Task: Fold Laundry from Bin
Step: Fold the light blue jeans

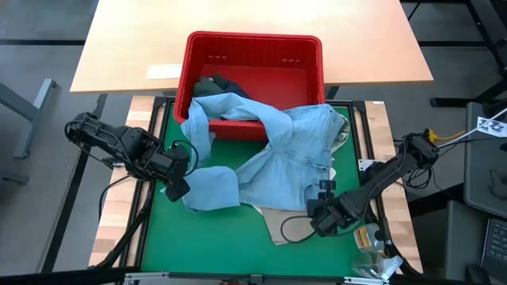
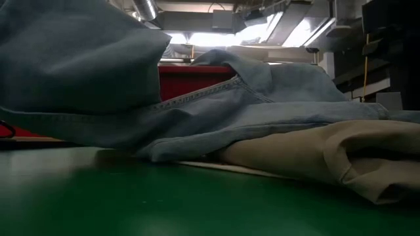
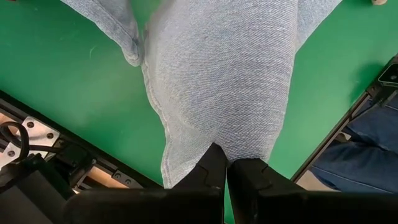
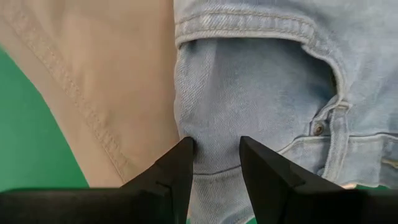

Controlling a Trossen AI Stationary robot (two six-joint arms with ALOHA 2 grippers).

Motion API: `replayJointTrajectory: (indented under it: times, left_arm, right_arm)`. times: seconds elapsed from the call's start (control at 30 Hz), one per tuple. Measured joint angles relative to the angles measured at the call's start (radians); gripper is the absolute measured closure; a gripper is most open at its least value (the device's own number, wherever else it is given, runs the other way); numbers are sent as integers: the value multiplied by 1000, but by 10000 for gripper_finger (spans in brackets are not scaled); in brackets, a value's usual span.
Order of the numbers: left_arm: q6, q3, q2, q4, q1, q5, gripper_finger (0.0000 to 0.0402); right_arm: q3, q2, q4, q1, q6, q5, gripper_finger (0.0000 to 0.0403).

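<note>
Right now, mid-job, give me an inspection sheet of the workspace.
Surface: green mat, bare at its near-left part.
Job's things: light blue jeans draped from red bin onto mat, over beige garment; dark garment in bin.
Clutter: clear plastic item at near-right corner.
Grippers: left gripper shut on jeans' edge; right gripper open, fingers astride jeans fabric.
Cables: yellow cable by right arm.
Surroundings: wooden table behind bin.

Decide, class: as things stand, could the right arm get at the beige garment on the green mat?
Probably yes. The right gripper, its jaws apart over the light blue jeans, sits right beside the beige garment, whose near edge lies uncovered; the jeans overlap the rest.
</note>
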Motion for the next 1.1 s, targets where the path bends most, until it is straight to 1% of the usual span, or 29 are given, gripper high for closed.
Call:
replayJointTrajectory:
  times: [0.23,0.6,0.73,0.9,0.93,1.1]
  left_arm:
    - [0,0,0,0,0,0,401]
    - [0,0,0,0,0,0,401]
    - [0,0,0,0,0,0,401]
    - [2,0,0,0,0,0,401]
    - [2,0,0,0,0,0,401]
    - [1,0,0,0,0,1,401]
  right_arm:
    - [0,13,6,0,-3,-55,269]
    - [0,13,7,0,-4,-30,274]
    - [0,13,7,0,-14,-29,309]
    - [0,13,8,0,-56,-42,386]
    - [0,13,9,0,-59,-42,393]
    - [3,13,-3,0,-75,-64,386]
